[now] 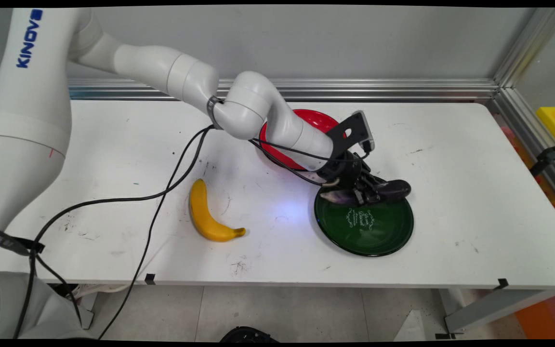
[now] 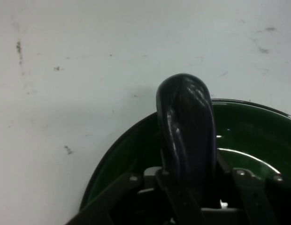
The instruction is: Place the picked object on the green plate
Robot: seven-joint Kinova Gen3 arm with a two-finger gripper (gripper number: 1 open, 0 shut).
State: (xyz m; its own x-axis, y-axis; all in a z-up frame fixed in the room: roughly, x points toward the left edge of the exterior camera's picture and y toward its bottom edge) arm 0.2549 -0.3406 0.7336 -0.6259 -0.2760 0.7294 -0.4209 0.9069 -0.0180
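From my seat I have the gripper (image 1: 365,192) low over the far rim of the green plate (image 1: 364,231), its fingers pinched on the eggplant (image 1: 393,189) — the hand view shows the dark, glossy body rising straight up between the two fingers (image 2: 171,197), so the hold is about mid-length, with the rounded end sticking out past the plate's edge over the white table (image 1: 451,168). The pale stem end shows on the other side of the gripper, toward the red bowl (image 1: 277,144) just behind. I judge the eggplant light and fairly firm but smooth-skinned and slippery — a hold across the thick middle, as now, looks safer than near the tapering tip, where it could squirt out. A banana (image 1: 207,214) lies well apart to the left, untouched beside the hanging black cables (image 1: 162,202).
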